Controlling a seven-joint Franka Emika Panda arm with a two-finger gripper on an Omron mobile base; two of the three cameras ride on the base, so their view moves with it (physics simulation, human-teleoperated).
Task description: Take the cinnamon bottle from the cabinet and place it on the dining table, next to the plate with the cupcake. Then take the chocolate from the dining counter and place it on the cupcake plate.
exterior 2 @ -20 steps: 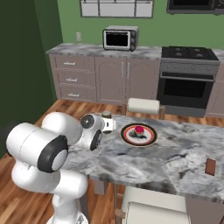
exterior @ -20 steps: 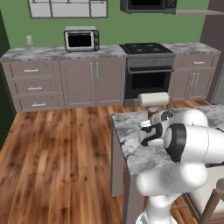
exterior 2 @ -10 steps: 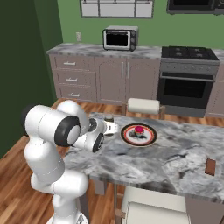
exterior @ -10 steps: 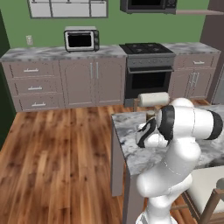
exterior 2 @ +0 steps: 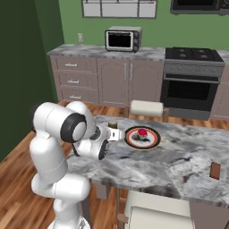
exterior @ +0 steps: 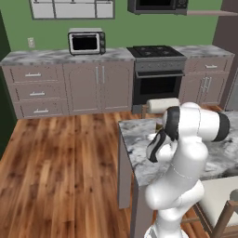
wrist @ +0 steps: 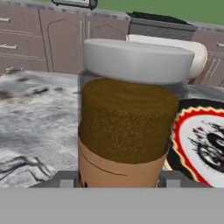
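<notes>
The cinnamon bottle [wrist: 127,131], a brown jar with a pale lid [wrist: 138,59] and a tan label band, stands upright between my fingertips [wrist: 65,179]. My gripper [wrist: 120,179] is shut on it, one finger against each side. In the right base view the gripper [exterior 2: 114,133] holds the bottle [exterior 2: 112,125] low over the dining table [exterior 2: 147,163], just left of the cupcake plate [exterior 2: 142,137]. The plate's red-and-black rim [wrist: 197,144] lies right beside the jar. The chocolate [exterior 2: 215,170] lies near the table's right end. The bottle's base is hidden.
A chair with a white back [exterior 2: 146,108] stands at the table's far side, and another chair [exterior 2: 152,210] at the near side. The table's left edge [exterior: 122,139] is close to the gripper. The oven [exterior 2: 192,85] and taupe units stand behind.
My arm's elbow has swung up and over to the right in the right base view. The gripper and bottle have stayed beside the plate.
</notes>
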